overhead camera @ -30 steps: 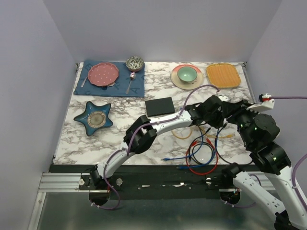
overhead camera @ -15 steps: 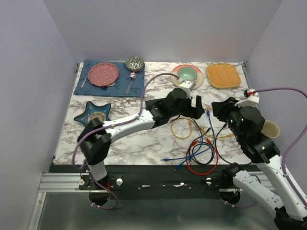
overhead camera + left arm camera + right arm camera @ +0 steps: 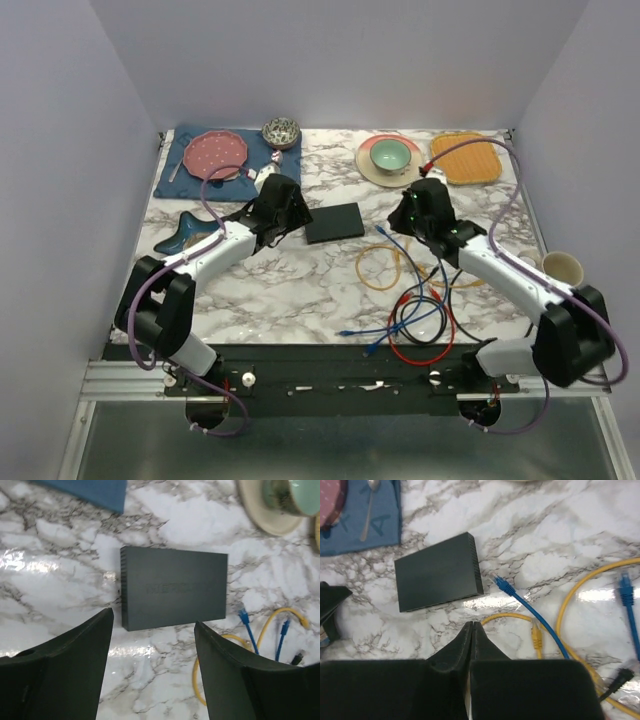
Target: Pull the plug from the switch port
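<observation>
The switch is a flat matte-black box lying on the marble table. It also shows in the left wrist view and the right wrist view. No cable shows in it. A blue plug lies loose on the table just off the switch's right end, and is also seen from above. My left gripper is open and empty just left of the switch, with wide-spread fingers. My right gripper is shut on nothing, right of the switch and near the blue plug.
Loose cables lie right of the switch: a yellow plug, a second blue plug and a red, blue and black tangle. A blue star dish, a pink plate on a blue mat, a green bowl, an orange mat and a cup stand around.
My left arm has swung from the right side across the table to the switch's left. My right arm has come down from high up to well above the table by the switch's right end.
</observation>
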Robot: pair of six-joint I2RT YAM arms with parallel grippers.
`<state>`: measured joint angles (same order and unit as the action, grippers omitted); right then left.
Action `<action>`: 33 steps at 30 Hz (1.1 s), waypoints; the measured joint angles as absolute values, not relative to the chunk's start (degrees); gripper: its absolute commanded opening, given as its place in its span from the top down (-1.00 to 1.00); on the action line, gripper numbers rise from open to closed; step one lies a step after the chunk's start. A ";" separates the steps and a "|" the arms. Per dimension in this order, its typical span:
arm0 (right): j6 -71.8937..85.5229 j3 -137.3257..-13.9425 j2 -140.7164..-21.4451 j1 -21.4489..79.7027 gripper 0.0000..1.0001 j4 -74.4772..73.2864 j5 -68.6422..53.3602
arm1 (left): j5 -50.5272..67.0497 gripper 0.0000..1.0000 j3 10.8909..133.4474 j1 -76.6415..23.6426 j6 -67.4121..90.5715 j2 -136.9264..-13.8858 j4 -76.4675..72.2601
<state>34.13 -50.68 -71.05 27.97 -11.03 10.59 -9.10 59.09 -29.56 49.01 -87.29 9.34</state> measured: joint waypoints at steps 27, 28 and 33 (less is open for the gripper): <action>33.10 -80.47 -118.65 23.90 0.99 -8.75 0.89 | -4.64 -0.36 60.25 -24.01 59.09 -101.95 11.81; 33.04 -80.49 -118.87 23.90 0.99 -8.88 -0.16 | -4.34 -0.36 60.36 -23.88 59.24 -102.15 11.68; 32.75 -80.38 -118.96 24.27 0.99 -9.08 -3.57 | -3.14 -0.37 60.31 -23.64 59.66 -102.32 11.18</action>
